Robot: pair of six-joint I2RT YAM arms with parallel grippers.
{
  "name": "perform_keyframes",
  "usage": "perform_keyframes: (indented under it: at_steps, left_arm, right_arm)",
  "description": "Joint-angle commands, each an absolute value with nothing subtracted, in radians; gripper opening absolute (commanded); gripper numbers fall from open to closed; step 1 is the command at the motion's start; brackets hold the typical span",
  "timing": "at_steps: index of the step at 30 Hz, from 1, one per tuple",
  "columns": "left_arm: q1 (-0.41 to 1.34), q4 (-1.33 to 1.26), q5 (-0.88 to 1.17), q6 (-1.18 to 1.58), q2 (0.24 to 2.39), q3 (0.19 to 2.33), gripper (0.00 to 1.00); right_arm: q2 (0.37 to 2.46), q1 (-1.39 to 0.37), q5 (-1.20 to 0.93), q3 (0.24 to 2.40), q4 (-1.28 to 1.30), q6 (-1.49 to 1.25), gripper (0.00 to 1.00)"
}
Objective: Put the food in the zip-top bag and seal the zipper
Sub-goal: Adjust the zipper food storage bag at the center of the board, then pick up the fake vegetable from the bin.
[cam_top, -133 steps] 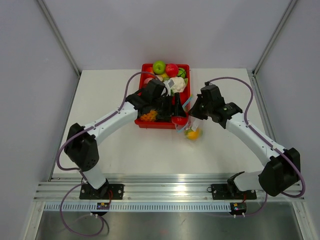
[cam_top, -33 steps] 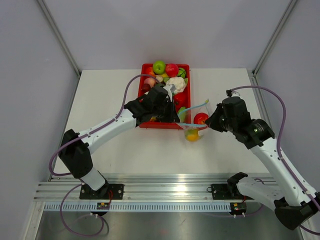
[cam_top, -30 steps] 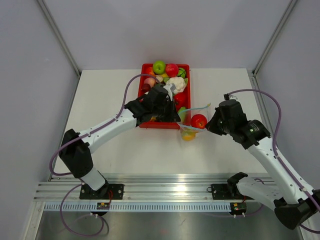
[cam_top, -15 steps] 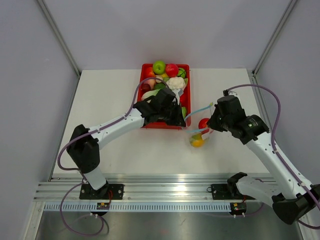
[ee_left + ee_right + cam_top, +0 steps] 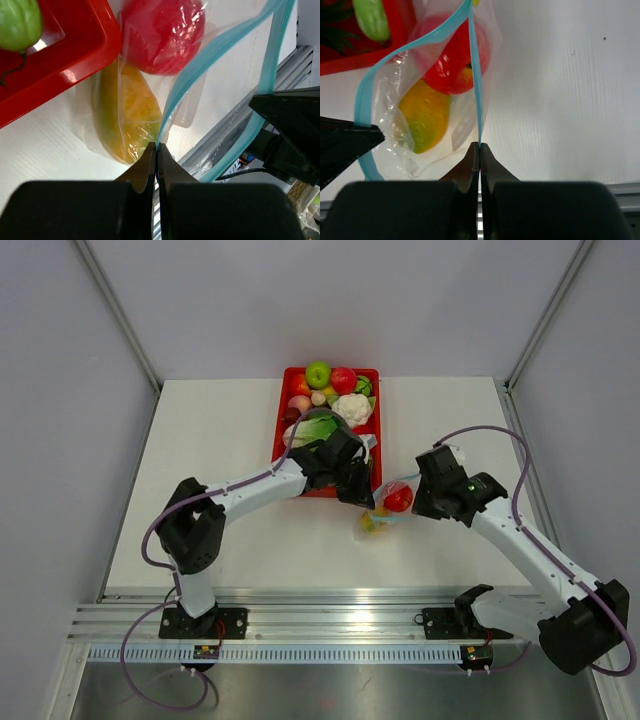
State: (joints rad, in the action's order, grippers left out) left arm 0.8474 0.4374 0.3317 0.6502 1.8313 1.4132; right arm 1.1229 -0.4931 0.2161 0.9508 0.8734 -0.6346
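The clear zip-top bag hangs between my two grippers just in front of the red tray. Inside it sit a red tomato and an orange-yellow mango. My left gripper is shut on the teal zipper strip at one side of the mouth. On the other side my right gripper is shut on the zipper. The mouth gapes between the two strips. More food lies in the tray: green apple, cauliflower, leafy greens.
The red tray's near corner lies close beside the bag, with a green piece inside it. The aluminium rail runs along the table's near edge. Grey walls close in on both sides.
Both grippers, the left now pinching the zipper too, have carried the bag toward the near side and drawn closer together; the left arm has stretched out past the tray's front edge.
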Motion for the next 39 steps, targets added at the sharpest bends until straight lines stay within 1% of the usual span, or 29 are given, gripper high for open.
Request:
perform_keyframes:
  at_steps: [1,6,7,8,9,11,12,15,16,17,20,27,32,33,34,35,37,39]
  left_arm:
    - [0.853,0.471,0.303,0.583,1.732,1.506,0.00]
    - [0.851,0.532,0.242,0.534,1.680,1.560,0.00]
    - [0.850,0.534,0.235,0.531,1.680,1.563,0.02]
    - [0.848,0.535,0.236,0.522,1.684,1.565,0.08]
    - [0.845,0.538,0.247,0.514,1.698,1.566,0.26]
    - [0.833,0.558,0.316,0.491,1.723,1.594,0.33]
    - [0.831,0.584,0.330,0.480,1.732,1.606,0.40]
    - [0.818,0.624,0.322,0.446,1.740,1.638,0.54]
    - [0.810,0.627,0.322,0.439,1.733,1.643,0.65]
    - [0.793,0.633,0.325,0.428,1.729,1.650,0.70]
    - [0.750,0.640,0.336,0.411,1.715,1.658,0.74]
    - [0.641,0.658,0.356,0.402,1.739,1.692,0.72]
    - [0.533,0.673,0.324,0.376,1.785,1.808,0.74]
    - [0.519,0.687,0.299,0.368,1.798,1.839,0.76]
    - [0.506,0.695,0.252,0.358,1.834,1.870,0.85]
    - [0.485,0.709,0.230,0.336,1.853,1.940,0.89]
    - [0.465,0.716,0.192,0.315,1.926,2.012,0.93]
    - [0.439,0.718,0.163,0.285,1.982,2.109,0.94]
  right_arm:
    - [1.071,-0.495,0.244,1.072,0.857,-0.608,0.00]
    - [1.058,-0.494,0.275,1.176,0.884,-0.574,0.00]
    - [1.061,-0.495,0.275,1.181,0.881,-0.568,0.00]
    - [1.077,-0.495,0.267,1.184,0.870,-0.563,0.00]
    - [1.084,-0.495,0.265,1.186,0.867,-0.561,0.00]
    - [1.109,-0.495,0.261,1.187,0.856,-0.558,0.00]
    - [1.114,-0.495,0.261,1.186,0.850,-0.557,0.00]
    - [1.126,-0.495,0.264,1.178,0.828,-0.549,0.00]
    - [1.130,-0.495,0.264,1.178,0.827,-0.543,0.00]
    - [1.141,-0.495,0.264,1.181,0.822,-0.542,0.00]
    - [1.163,-0.495,0.255,1.187,0.808,-0.531,0.00]
    - [1.223,-0.495,0.255,1.207,0.796,-0.499,0.00]
    - [1.242,-0.497,0.256,1.209,0.787,-0.495,0.00]
    - [1.244,-0.495,0.256,1.209,0.788,-0.494,0.00]
    - [1.246,-0.495,0.255,1.209,0.790,-0.495,0.00]
    - [1.246,-0.495,0.250,1.209,0.792,-0.497,0.00]
    - [1.246,-0.495,0.242,1.210,0.792,-0.500,0.00]
    - [1.247,-0.495,0.233,1.213,0.796,-0.502,0.00]
